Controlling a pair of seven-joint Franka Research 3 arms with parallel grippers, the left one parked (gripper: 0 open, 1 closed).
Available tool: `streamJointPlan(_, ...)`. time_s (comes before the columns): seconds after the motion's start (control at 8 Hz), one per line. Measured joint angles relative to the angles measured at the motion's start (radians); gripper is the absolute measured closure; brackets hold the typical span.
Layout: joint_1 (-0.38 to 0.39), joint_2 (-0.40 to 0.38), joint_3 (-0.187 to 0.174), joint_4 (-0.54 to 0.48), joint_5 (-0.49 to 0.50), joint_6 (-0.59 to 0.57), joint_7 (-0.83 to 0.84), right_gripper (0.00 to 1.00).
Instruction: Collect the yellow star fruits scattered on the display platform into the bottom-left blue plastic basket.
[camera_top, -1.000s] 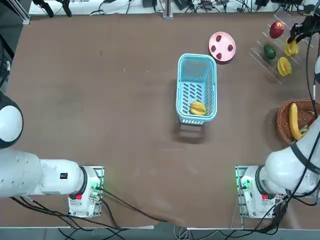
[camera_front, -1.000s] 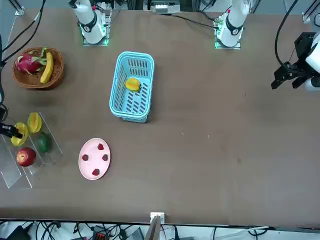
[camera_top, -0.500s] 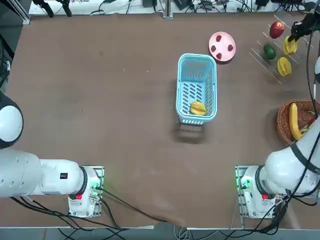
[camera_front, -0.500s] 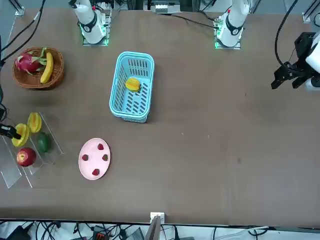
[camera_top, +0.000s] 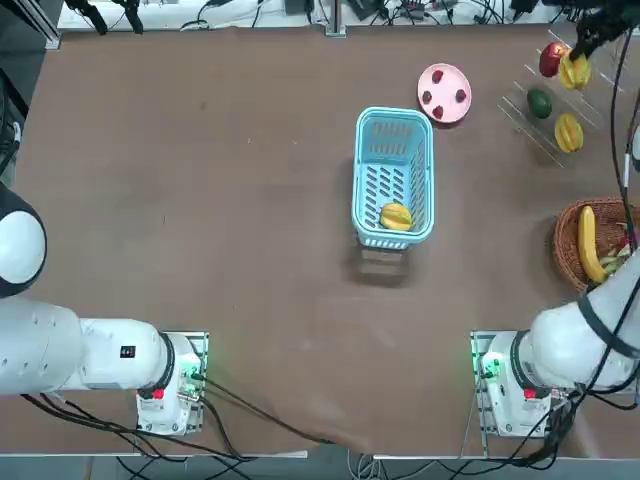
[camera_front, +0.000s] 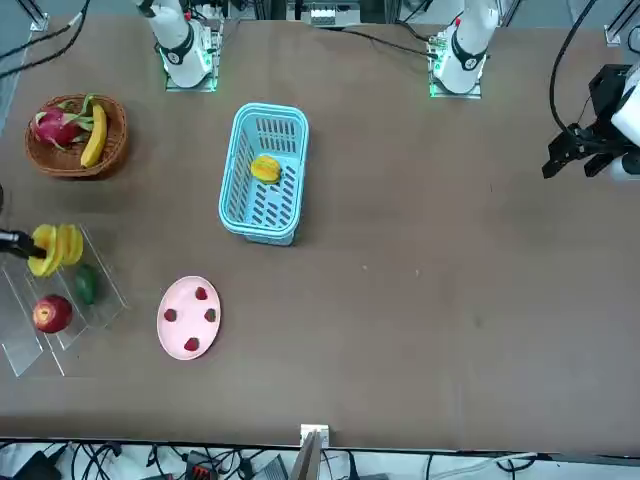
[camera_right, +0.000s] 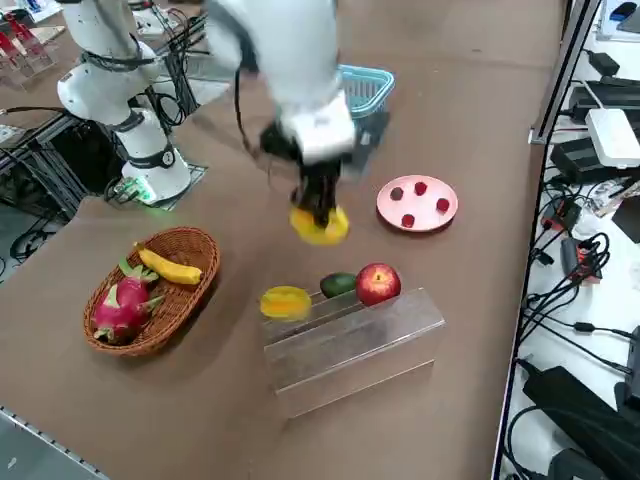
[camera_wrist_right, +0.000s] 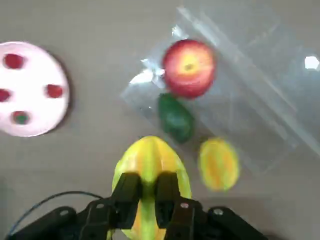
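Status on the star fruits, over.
Right gripper shut on a star fruit, held above the rack. Second on the rack, third in the blue basket. Nothing seen blocking the basket.

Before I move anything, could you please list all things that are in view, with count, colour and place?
Basket: one, light blue, mid-table
Star fruits: three, yellow; one in basket, one on rack, one held above it
Rack: one, clear
Apple: one, red, on rack
Green fruit: one, on rack
Plate: one, pink, four red berries on it
Wicker basket: one, brown; banana, pink dragon fruit inside
Right gripper: one, black, above rack, fingers gripping star fruit
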Motion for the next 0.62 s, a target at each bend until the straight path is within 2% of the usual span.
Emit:
streamJointPlan(0.25,0.189,-0.076,0.008,-0.007,-0.025,-0.16,0.309,0.78)
streamJointPlan(0.38,0.3,-0.1,0.011,-0.02,-0.028,-0.196,0.481,0.78)
streamJointPlan(0.62,0.51,-0.141,0.015,-0.074,-0.025,-0.197,0.797,0.78)
